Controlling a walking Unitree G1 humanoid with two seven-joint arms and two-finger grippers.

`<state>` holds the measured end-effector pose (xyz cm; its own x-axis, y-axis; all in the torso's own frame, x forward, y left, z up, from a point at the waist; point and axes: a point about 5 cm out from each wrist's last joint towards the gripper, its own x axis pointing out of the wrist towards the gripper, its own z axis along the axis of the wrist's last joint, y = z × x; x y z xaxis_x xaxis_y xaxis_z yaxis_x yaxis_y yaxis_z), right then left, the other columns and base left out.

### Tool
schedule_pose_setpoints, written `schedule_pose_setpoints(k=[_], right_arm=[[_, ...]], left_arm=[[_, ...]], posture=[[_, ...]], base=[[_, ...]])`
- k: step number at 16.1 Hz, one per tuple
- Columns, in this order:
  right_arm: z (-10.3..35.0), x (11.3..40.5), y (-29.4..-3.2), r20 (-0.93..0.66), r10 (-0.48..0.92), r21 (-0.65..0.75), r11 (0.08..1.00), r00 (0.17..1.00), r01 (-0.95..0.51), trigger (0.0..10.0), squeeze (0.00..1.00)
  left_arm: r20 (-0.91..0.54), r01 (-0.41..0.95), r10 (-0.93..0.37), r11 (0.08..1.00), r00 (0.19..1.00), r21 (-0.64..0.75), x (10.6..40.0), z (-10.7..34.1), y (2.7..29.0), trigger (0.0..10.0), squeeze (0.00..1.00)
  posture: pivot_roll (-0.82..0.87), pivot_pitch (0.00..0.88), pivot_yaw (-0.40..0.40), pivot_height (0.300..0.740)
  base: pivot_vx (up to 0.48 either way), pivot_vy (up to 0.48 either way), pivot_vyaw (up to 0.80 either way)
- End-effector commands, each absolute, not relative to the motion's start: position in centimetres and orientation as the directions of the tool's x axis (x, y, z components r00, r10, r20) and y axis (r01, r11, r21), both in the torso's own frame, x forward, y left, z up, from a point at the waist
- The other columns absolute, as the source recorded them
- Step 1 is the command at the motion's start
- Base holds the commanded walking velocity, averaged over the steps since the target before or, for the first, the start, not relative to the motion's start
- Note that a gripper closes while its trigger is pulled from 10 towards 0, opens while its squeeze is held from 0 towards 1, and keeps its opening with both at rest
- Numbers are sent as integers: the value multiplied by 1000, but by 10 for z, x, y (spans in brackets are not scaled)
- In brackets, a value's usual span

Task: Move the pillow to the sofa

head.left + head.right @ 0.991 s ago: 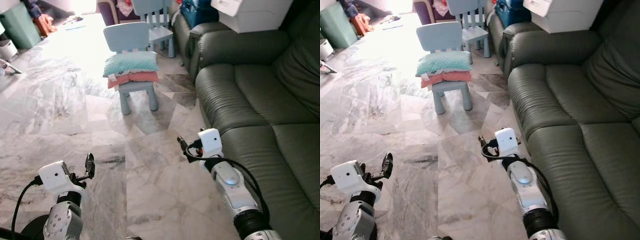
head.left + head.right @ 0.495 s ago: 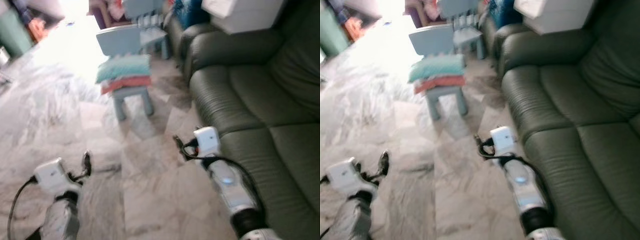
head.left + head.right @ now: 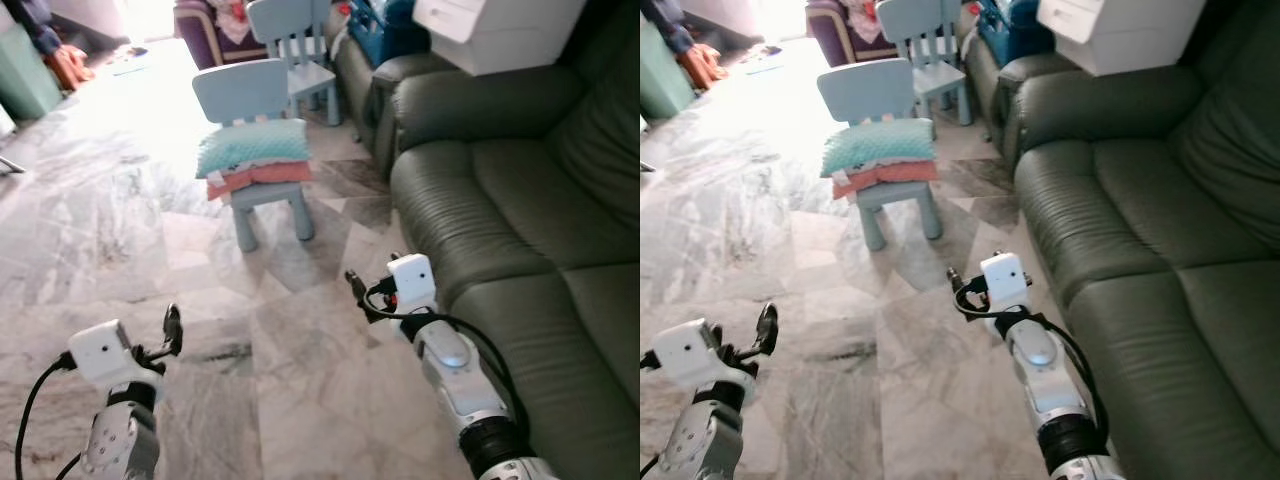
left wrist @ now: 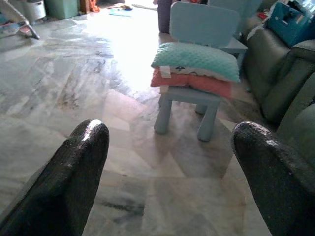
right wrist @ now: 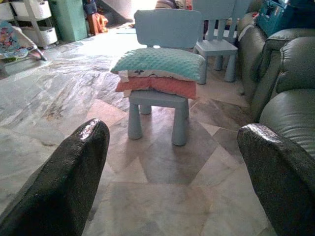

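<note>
Two pillows are stacked, a teal one [image 5: 160, 64] on a coral one [image 5: 157, 85]. Three blue chairs [image 3: 252, 120] [image 3: 296, 45]. One sofa [image 3: 500, 215], perhaps a second [image 3: 365, 60] behind. One white box [image 3: 500, 30]. Two grippers [image 3: 172, 330] [image 3: 352, 283].

From the head we look forward and down over the marble floor [image 3: 120, 220], the two eye views offset slightly sideways and sharing nearly everything: the small blue chair [image 3: 255, 150] ahead, the green sofa [image 3: 500, 230] along our right, and both arms low in the foreground. Each wrist camera sits well above the floor, looking level along its own fingers [image 4: 74, 182] toward that same chair [image 5: 160, 59] (the right wrist seems nearer to it). We also catch the sofa's edge [image 5: 290, 113] in both wrist views, as in the head views.
</note>
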<state>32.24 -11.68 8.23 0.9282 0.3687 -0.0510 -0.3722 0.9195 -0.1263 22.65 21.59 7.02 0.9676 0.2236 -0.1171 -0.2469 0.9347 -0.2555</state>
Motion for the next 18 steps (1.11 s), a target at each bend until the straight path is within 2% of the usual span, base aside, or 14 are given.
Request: schedule_pose_setpoints(k=[1, 12, 18], right_arm=[[80, 321, -121, -61, 362, -128, 922, 930, -367, 10000, 0], [81, 322, -119, -50, 368, -133, 919, 929, -371, 10000, 0], [82, 322, -118, -38, 376, -147, 914, 926, -378, 10000, 0]], left_arm=[[-136, -255, 227, 934, 964, -252, 224, 67, 215, 10000, 0], [-130, -241, 217, 947, 968, -212, 226, 66, 216, 10000, 0], [-137, -246, 220, 946, 966, -212, 227, 64, 216, 10000, 0]], posture=[[-126, 102, 83, 740], [-123, 96, 86, 740], [-125, 90, 87, 740]], base=[[292, 270, 0], [381, 271, 0], [478, 0, 0]])
